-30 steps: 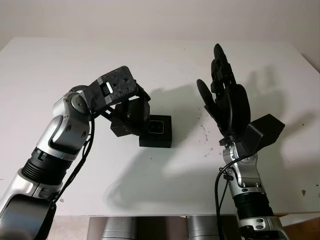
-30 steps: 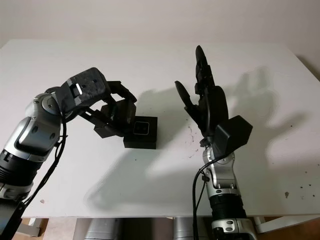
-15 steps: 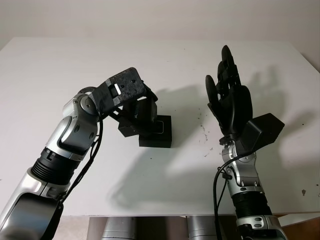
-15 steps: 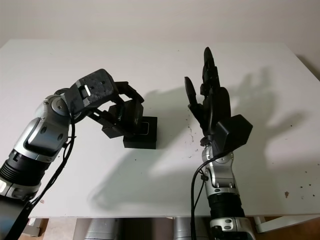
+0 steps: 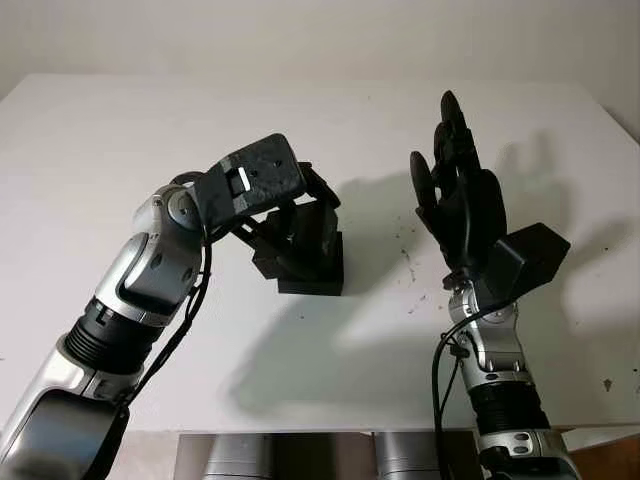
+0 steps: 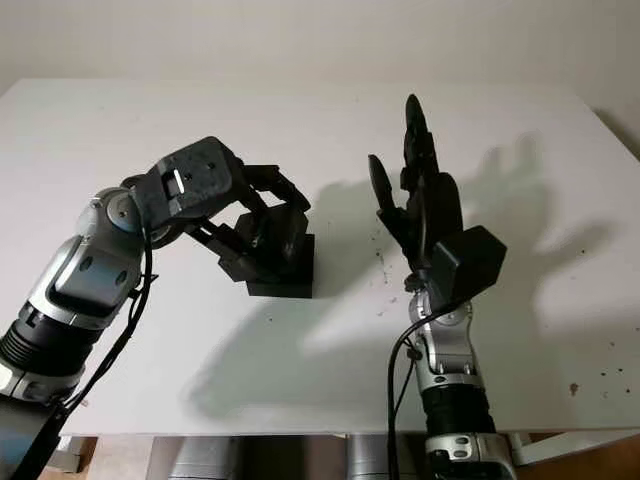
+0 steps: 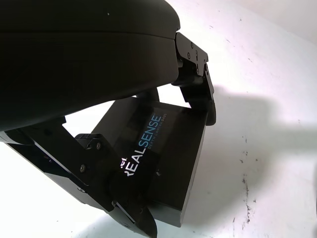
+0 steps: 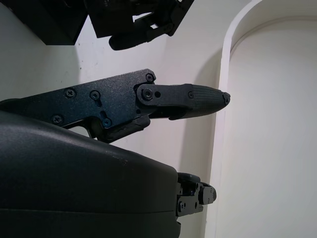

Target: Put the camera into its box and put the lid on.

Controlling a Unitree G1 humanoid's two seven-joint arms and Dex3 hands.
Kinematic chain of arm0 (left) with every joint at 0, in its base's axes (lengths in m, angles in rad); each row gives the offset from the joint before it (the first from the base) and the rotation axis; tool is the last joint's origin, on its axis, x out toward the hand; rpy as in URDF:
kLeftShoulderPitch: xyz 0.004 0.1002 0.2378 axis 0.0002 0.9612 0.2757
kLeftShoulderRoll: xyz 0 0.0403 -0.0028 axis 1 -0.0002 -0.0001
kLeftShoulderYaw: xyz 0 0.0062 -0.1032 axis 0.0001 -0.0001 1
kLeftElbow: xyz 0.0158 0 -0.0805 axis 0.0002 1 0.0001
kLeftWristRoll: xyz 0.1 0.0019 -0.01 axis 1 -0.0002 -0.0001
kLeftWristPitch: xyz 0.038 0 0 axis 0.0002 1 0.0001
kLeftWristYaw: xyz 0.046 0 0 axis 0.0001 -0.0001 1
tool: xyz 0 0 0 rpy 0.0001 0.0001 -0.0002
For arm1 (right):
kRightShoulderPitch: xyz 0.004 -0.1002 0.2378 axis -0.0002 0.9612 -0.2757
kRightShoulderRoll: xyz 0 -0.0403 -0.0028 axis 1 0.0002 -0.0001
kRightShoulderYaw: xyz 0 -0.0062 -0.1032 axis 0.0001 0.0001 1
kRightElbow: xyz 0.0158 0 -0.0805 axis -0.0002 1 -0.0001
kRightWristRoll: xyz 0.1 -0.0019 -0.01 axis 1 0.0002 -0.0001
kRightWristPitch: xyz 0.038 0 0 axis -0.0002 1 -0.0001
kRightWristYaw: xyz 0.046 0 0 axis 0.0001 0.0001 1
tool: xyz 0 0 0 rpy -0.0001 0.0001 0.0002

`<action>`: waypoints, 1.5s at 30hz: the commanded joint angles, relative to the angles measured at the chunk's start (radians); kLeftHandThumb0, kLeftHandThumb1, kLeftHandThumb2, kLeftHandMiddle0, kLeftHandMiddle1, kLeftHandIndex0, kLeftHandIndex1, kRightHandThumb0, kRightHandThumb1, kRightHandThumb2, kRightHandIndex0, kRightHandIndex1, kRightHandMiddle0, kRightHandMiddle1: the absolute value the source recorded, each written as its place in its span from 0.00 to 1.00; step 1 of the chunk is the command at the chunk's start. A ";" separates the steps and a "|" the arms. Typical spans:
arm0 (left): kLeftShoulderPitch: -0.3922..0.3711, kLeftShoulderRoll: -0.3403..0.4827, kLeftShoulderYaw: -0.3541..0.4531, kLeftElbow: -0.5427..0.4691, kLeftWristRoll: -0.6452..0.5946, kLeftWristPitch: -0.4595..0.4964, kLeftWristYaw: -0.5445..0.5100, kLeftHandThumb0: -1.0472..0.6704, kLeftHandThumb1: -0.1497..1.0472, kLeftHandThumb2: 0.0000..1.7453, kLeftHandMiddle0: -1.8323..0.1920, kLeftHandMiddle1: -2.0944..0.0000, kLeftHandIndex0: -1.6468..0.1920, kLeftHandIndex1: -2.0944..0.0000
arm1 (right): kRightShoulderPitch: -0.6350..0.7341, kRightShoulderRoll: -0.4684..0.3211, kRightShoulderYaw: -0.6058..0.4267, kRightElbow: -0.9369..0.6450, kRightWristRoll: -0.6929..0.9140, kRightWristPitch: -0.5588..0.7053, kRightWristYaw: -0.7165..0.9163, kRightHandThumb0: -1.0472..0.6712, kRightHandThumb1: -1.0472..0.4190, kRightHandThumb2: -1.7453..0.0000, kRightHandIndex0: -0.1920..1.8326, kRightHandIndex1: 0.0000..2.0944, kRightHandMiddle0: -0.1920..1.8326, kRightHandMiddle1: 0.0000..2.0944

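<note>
The left hand (image 5: 300, 215) is over the black box (image 5: 318, 270), its fingers (image 7: 195, 82) curled around a flat black lid (image 7: 163, 148) printed "REALSENSE". The lid sits tilted directly on top of the box, between the fingers, touching or very nearly touching the box rim; whether it is fully seated cannot be told. The box stands on the white worktop (image 5: 120, 140), immediately beneath the left fingers and well apart from the right ones.

The right hand (image 5: 460, 205) is raised upright above the worktop, open and holding nothing, off to the side of the box.

Contents: the box opening is covered by the lid and the left hand, so whether the camera is inside cannot be confirmed here. No camera is seen on the worktop.

Handling judgement: the lid appears to be rigid, light card with a smooth matte face, likely to slip under a loose pinch and to jam if pressed down askew. Best held by its two opposite long edges, as now, kept level with the box rim. The box looks light enough to slide on the worktop under sideways pressure; force should be applied straight downward.
</note>
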 commanded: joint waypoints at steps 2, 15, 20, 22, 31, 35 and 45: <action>0.002 0.003 -0.028 -0.009 -0.002 0.017 -0.016 0.51 0.87 0.03 0.65 0.20 0.70 0.24 | -0.011 -0.008 0.005 -0.041 -0.009 0.016 -0.004 0.24 0.00 0.80 0.04 0.02 0.10 0.02; -0.024 -0.025 -0.071 0.052 0.016 0.056 0.009 0.53 0.88 0.03 0.65 0.19 0.73 0.25 | 0.002 -0.004 0.007 -0.065 -0.010 0.024 -0.007 0.24 0.00 0.80 0.04 0.02 0.11 0.03; -0.022 -0.035 -0.069 0.077 0.028 0.026 0.039 0.54 0.89 0.03 0.66 0.19 0.74 0.26 | 0.009 -0.005 0.005 -0.063 -0.005 0.017 0.001 0.24 0.00 0.79 0.05 0.03 0.10 0.03; -0.021 -0.039 -0.064 0.090 0.028 0.008 0.051 0.54 0.89 0.03 0.67 0.18 0.74 0.26 | 0.012 -0.004 0.006 -0.066 -0.005 0.026 0.000 0.24 0.00 0.79 0.05 0.03 0.10 0.03; -0.043 -0.072 -0.053 0.129 0.025 0.018 0.086 0.54 0.89 0.03 0.67 0.21 0.73 0.27 | 0.018 0.000 0.009 -0.072 -0.004 0.042 -0.002 0.23 0.00 0.80 0.05 0.03 0.11 0.03; -0.049 -0.082 -0.065 0.120 0.031 0.010 0.084 0.53 0.89 0.03 0.69 0.25 0.72 0.31 | 0.018 0.001 0.011 -0.067 0.001 0.032 0.006 0.23 0.00 0.80 0.05 0.03 0.11 0.03; -0.053 -0.103 -0.082 0.112 0.050 -0.014 0.084 0.53 0.89 0.03 0.70 0.24 0.72 0.31 | 0.015 0.009 0.015 -0.056 -0.001 0.027 -0.004 0.23 0.00 0.80 0.05 0.03 0.12 0.03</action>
